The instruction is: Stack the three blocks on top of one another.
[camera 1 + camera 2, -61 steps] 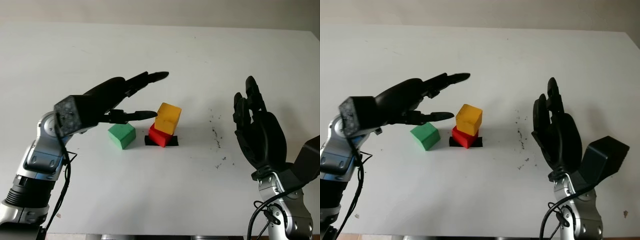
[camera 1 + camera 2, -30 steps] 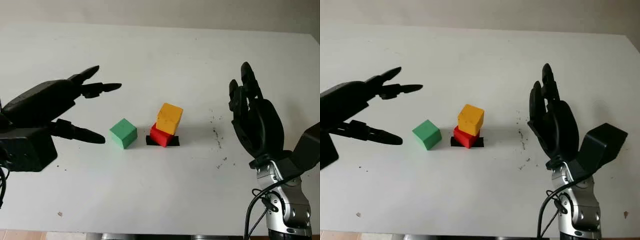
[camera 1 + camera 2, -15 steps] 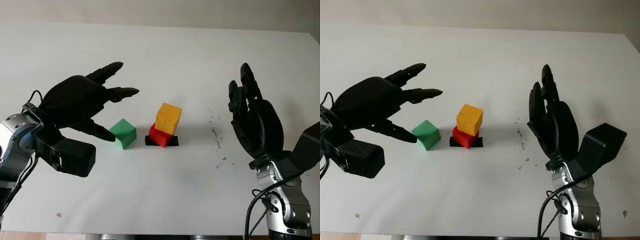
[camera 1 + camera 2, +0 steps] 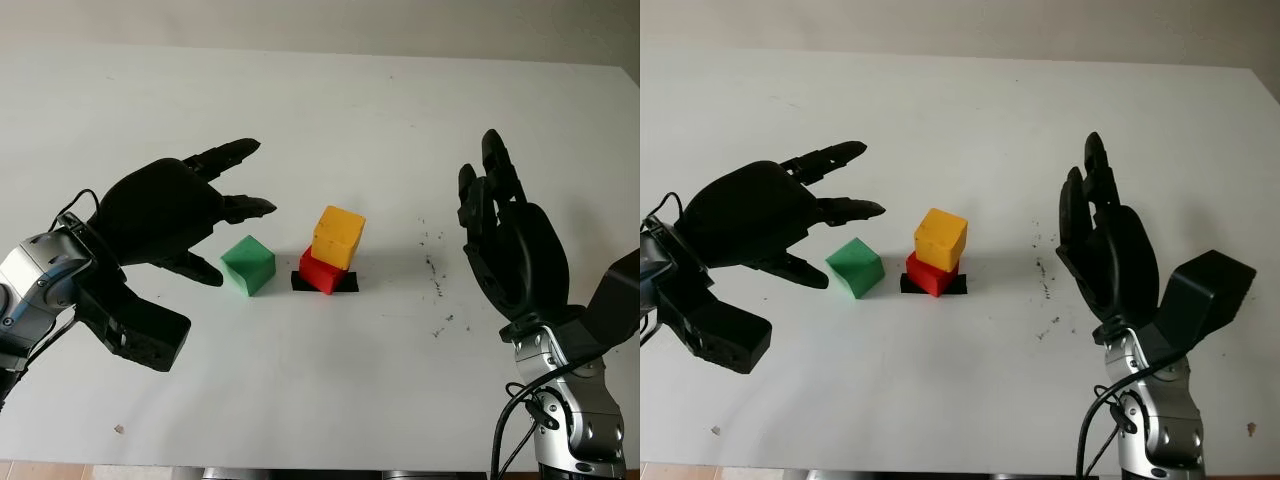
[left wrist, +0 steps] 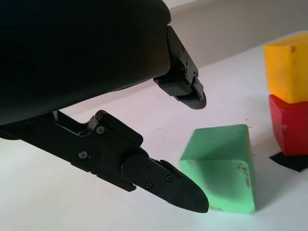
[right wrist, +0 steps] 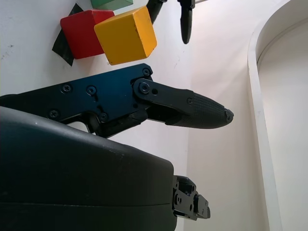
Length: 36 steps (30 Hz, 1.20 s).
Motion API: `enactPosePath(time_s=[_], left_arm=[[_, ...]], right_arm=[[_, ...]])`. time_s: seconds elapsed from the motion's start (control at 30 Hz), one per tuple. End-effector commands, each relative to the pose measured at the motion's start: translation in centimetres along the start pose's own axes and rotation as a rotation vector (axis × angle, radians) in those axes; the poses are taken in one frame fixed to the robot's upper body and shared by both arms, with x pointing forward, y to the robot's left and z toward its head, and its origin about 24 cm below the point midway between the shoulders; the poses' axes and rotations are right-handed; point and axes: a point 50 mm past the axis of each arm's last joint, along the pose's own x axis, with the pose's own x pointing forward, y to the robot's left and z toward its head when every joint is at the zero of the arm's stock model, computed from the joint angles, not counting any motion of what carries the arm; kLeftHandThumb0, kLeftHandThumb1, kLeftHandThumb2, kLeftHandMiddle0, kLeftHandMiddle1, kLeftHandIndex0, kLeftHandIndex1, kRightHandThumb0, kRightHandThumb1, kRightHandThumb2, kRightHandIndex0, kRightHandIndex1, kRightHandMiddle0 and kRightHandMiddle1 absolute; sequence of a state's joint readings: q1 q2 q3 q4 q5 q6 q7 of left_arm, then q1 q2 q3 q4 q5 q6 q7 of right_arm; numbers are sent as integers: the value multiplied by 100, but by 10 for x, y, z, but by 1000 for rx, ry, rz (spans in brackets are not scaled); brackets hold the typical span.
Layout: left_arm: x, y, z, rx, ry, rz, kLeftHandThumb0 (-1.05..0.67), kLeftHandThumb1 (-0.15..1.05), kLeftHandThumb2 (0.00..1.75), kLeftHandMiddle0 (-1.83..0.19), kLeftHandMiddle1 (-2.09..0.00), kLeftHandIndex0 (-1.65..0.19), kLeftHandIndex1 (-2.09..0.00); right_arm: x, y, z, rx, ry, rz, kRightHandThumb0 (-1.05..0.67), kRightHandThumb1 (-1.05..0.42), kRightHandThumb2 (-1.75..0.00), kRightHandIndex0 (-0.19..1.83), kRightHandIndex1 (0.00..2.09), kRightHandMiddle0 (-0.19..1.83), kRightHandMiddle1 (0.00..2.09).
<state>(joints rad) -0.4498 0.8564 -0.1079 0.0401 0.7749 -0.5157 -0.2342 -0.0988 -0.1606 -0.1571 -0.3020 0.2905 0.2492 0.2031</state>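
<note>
A yellow block sits on a red block, which stands on a black patch in the middle of the white table. A green block lies on the table just left of that pair. My left hand is open and hovers close to the green block's left side, its fingers near the block without touching. My right hand is open and held upright to the right of the stack, well apart from it.
Small dark specks mark the table between the stack and my right hand. The table's far edge runs along the back.
My left hand swung away to the left, then came back toward the green block and now sits closer beside it. The blocks and right hand have stayed put.
</note>
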Motion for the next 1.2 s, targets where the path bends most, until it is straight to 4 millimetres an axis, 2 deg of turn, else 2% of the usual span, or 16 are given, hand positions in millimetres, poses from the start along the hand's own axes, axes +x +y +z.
enactPosePath(time_s=[0.0,0.23,0.47,0.9,1.03,1.17], left_arm=[[1,3,-2,1,-5,-3,-65,83,5,-4,-6,-53,-10],[2,-5,2,-78,-16,-9,-63,89,7,-5,-6,-60,-14],[4,-7,4,-117,-10,-24,-63,93,7,-6,-6,-59,-16],[3,-9,5,-79,-31,3,-58,97,7,-12,-7,-62,-22],[2,-7,3,-58,-42,26,-46,99,5,-20,-6,-43,-93],[2,-6,1,-30,-45,36,-44,98,5,-23,-6,-42,-118]], right_arm=[[-2,-2,3,1,-5,-5,-61,-105,-63,-19,0,-19,2],[-4,-2,2,8,-4,-5,-61,-105,-62,-19,0,-19,1],[-5,-3,1,0,1,-9,-60,-105,-63,-19,0,-19,2],[-6,-3,1,6,4,-16,-60,-105,-61,-19,0,-19,5],[-6,-3,1,9,3,-9,-60,-105,-61,-19,0,-19,2],[-5,-2,0,6,4,-12,-60,-105,-61,-19,0,-19,1]])
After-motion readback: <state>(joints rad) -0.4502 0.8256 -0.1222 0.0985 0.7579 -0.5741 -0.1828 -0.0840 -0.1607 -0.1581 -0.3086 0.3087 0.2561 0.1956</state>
